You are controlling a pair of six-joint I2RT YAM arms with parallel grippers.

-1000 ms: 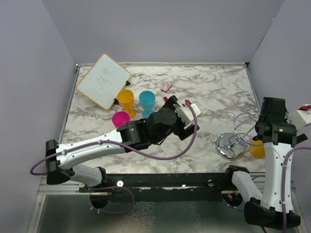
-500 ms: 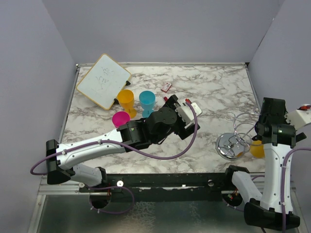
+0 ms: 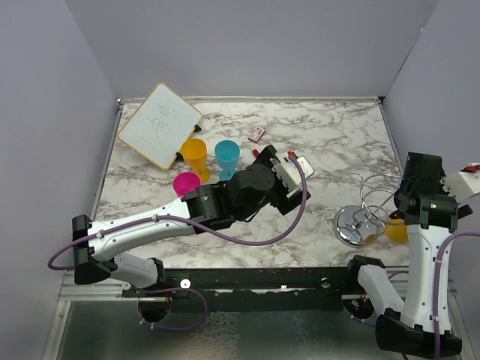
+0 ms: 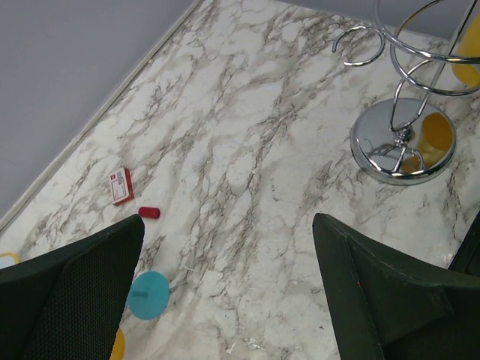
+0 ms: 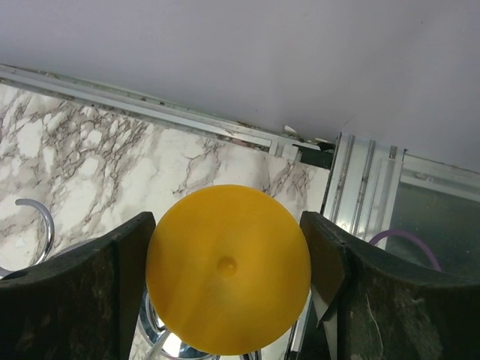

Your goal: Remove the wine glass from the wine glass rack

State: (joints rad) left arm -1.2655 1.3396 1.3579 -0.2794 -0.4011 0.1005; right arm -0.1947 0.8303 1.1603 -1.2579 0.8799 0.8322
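Right wrist: right gripper (image 5: 229, 219) fingers flank the yellow plastic wine glass (image 5: 227, 277), grip unclear; lifting it off the silver wire rack (image 4: 375, 146) beneath remains. Left gripper (image 4: 227, 221) spread wide, idle.

The wine glass (image 3: 397, 231) is just right of the wine glass rack (image 3: 355, 225).

Top view has the right arm (image 3: 426, 217) covering most of the wine glass (image 3: 396, 231), right wrist view shows only its round yellow foot so stem and bowl are hidden, and left wrist view chops the wine glass rack (image 4: 401, 142) off at the top edge.
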